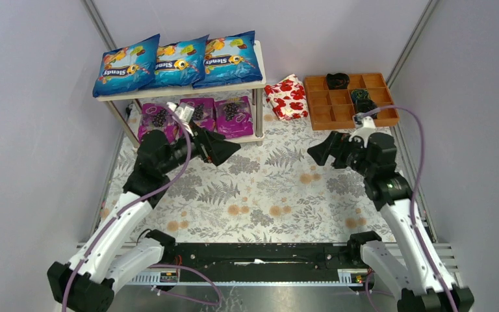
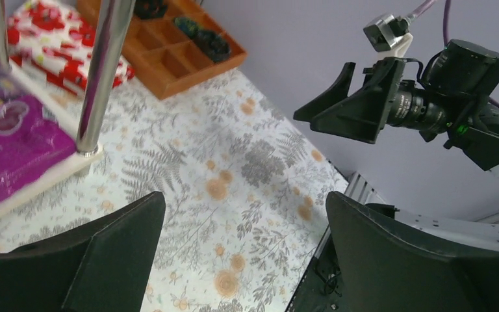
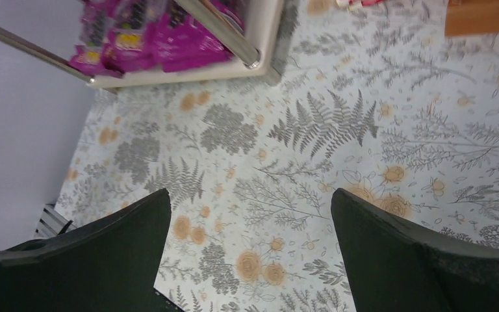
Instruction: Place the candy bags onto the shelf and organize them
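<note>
Left pincer (image 1: 229,149) and right pincer (image 1: 320,151) gape wide, empty; the candy bags (image 1: 180,62) beyond them (likely light, soft, slippery) look best pinched by a seam.

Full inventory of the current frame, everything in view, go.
glossy blue pillow bags: three, blue with orange pictures, side by side on the top tier
magenta-purple bags: three, on the lower tier
two-tier cream wooden shelf: one, far left
red-and-white floral packet: one, between shelf and tray
brown compartmented wooden tray: one, far right
dark small items: at least two, in tray compartments, kind unclear
fern-and-flower printed table cover: grey and orange
left gripper: open, empty, near the lower tier
right gripper: open, empty, near the tray
</note>
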Available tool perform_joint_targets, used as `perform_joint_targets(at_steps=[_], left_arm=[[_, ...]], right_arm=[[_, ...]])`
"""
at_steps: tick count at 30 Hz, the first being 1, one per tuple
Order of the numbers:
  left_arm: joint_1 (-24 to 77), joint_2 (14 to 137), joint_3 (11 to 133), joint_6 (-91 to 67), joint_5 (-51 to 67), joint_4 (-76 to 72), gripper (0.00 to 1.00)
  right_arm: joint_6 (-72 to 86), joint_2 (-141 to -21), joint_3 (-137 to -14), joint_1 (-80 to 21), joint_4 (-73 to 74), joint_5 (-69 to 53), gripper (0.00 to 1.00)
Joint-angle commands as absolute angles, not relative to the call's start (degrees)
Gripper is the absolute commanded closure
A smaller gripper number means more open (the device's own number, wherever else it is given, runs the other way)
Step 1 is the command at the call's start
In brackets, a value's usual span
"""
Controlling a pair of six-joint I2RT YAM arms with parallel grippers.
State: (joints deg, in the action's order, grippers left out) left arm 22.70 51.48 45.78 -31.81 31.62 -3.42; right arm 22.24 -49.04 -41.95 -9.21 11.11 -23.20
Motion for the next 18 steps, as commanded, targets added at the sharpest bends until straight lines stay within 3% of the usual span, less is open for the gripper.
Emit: perform_joint_targets(at_steps=[1,10,18], left_arm=[[23.73,44.77,51.11,-29.54,28.18,-8.11,0.01],[23.73,40.53,57.99,-29.1,17.77,-8.56,0.01],[23.73,41.24,61.64,-29.42,14.46,-3.67,0.01]], right_arm=[[20.09,-41.5,-50.48,-9.05,26.49,-21.54,0.0],[19.43,-32.38,-72.45,-9.0,39.19,-13.89,0.0],[22.42,-28.7,-75.37,-9.05,36.82,-10.81,0.0]])
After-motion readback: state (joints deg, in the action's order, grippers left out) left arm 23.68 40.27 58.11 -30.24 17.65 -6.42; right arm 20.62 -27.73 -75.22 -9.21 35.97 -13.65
